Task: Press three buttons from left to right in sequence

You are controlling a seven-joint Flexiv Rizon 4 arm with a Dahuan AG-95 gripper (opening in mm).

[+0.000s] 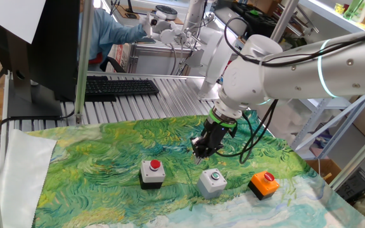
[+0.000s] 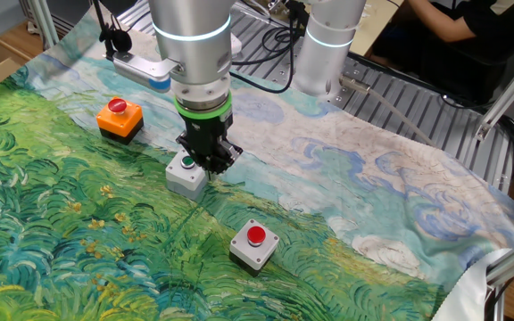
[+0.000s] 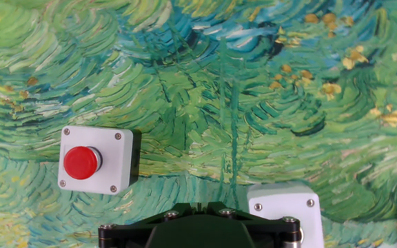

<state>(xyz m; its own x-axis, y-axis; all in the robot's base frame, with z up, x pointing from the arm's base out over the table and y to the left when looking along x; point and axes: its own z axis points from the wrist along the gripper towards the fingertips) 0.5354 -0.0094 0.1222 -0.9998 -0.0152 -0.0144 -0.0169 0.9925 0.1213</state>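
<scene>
Closest to the lens in the hand view is the claw housing, fingertips hidden, so can't tell if it's spread or pinched. On the bench's painted cloth the three boxes sit in a row: black-and-white box with red button, grey box with green button, orange box with red button. Risk as I see it: the claw hangs just beside the grey box, so it could clip the box's edge, shove it, or miss the cap. No readable labels anywhere.

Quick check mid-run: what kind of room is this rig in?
Most likely a robotics lab: an aluminium-slat workbench carrying a keyboard, shelving at the side, and a seated person behind the painted cloth.
</scene>
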